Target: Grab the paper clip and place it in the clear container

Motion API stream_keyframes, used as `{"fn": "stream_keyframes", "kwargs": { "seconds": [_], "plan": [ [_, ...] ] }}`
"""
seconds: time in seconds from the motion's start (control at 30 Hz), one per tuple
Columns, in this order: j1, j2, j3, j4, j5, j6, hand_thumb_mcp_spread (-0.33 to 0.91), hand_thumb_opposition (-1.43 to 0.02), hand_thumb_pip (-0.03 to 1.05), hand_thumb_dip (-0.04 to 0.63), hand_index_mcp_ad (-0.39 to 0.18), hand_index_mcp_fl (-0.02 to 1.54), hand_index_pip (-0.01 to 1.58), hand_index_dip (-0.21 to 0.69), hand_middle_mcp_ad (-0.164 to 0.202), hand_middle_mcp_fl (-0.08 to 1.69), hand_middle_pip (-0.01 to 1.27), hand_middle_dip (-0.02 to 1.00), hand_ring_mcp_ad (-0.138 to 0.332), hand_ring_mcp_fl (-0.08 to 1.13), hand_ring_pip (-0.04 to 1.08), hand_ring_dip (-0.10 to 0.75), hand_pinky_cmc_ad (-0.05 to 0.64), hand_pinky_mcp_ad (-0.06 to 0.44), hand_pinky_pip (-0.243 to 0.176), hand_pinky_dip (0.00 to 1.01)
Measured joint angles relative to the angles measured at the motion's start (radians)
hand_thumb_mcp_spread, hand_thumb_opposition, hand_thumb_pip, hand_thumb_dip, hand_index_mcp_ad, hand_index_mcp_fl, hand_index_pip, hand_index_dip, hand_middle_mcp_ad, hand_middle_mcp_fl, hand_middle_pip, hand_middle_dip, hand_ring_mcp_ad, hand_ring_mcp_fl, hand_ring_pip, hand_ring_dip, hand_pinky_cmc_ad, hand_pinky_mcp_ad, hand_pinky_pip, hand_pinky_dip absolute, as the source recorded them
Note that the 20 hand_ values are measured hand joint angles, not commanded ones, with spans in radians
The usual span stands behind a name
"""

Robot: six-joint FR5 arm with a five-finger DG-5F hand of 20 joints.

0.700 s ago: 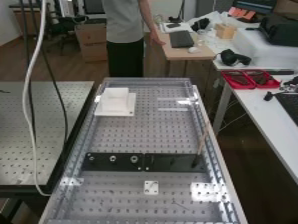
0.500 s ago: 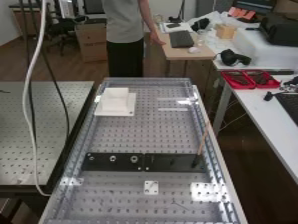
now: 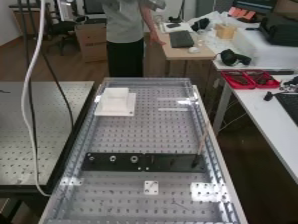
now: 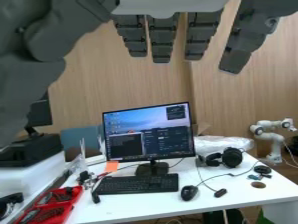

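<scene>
In the wrist view the dark grey hand (image 4: 162,40) has its fingers extended and spread, with the thumb side large at the left and nothing held. It is raised and faces a desk with a monitor. On the perforated bench (image 3: 126,135) in the high view, a thin dark line (image 3: 179,204) lies near the front; I cannot tell if it is the paper clip. A pale box-like piece (image 3: 116,99) sits on a white plate at the far left of the bench; whether this is the container is unclear.
A black strip (image 3: 113,161) with metal nuts crosses the bench, and a thin wooden stick (image 3: 203,137) stands at its right end. A small white plate (image 3: 151,187) lies in front. Red trays (image 3: 249,79) are on the side table.
A grey shape has come in at the high view's top edge, in front of the person; I cannot tell what it is. The hanging black cable has shifted slightly right. Things on the bench are unmoved.
</scene>
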Motion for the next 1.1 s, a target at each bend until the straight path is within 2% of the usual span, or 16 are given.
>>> {"fn": "stream_keyframes", "kwargs": {
  "seconds": [0.1, 0.4, 0.6, 0.67, 0.8, 0.87, 1.0, 1.1],
  "plan": [
    [-0.001, 0.000, -0.004, 0.004, 0.000, 0.004, 0.22, -0.66, 0.30, 0.021, 0.017, 0.02, 0.06, 0.059, 0.089, 0.01, 0.12, 0.10, 0.157, 0.00, 0.07, 0.073, 0.340, 0.295, -0.075, 0.33],
    [-0.004, -0.006, -0.039, 0.020, 0.019, 0.026, 0.21, -0.66, 0.30, 0.021, 0.017, 0.03, 0.07, 0.061, 0.089, 0.01, 0.13, 0.11, 0.161, 0.00, 0.07, 0.072, 0.363, 0.297, -0.075, 0.34],
    [-0.027, -0.010, -0.104, 0.078, 0.031, 0.075, 0.24, -0.70, 0.35, 0.017, 0.019, 0.03, 0.07, 0.061, 0.091, 0.01, 0.13, 0.11, 0.162, 0.00, 0.07, 0.075, 0.361, 0.297, -0.075, 0.34],
    [-0.036, -0.017, -0.120, 0.090, 0.035, 0.087, 0.25, -0.70, 0.39, 0.037, 0.019, 0.04, 0.07, 0.061, 0.091, 0.01, 0.12, 0.11, 0.166, 0.00, 0.07, 0.072, 0.361, 0.291, -0.075, 0.35],
    [-0.055, -0.042, -0.149, 0.116, 0.039, 0.111, 0.27, -0.71, 0.40, 0.051, 0.012, 0.04, 0.09, 0.061, 0.091, 0.01, 0.13, 0.11, 0.166, 0.00, 0.07, 0.072, 0.374, 0.295, -0.075, 0.37],
    [-0.066, -0.059, -0.158, 0.126, 0.038, 0.125, 0.27, -0.71, 0.46, 0.061, 0.010, 0.06, 0.09, 0.061, 0.091, 0.01, 0.13, 0.11, 0.166, 0.00, 0.07, 0.072, 0.375, 0.298, -0.079, 0.37],
    [-0.106, -0.102, -0.174, 0.146, 0.025, 0.159, 0.29, -0.73, 0.49, 0.126, 0.000, 0.06, 0.10, 0.061, 0.089, 0.01, 0.12, 0.11, 0.166, 0.00, 0.07, 0.072, 0.375, 0.295, -0.079, 0.37],
    [-0.142, -0.133, -0.181, 0.160, 0.007, 0.179, 0.31, -0.74, 0.54, 0.143, -0.014, 0.06, 0.10, 0.061, 0.089, 0.01, 0.12, 0.11, 0.166, 0.00, 0.07, 0.072, 0.375, 0.298, -0.079, 0.37]
  ]
}}
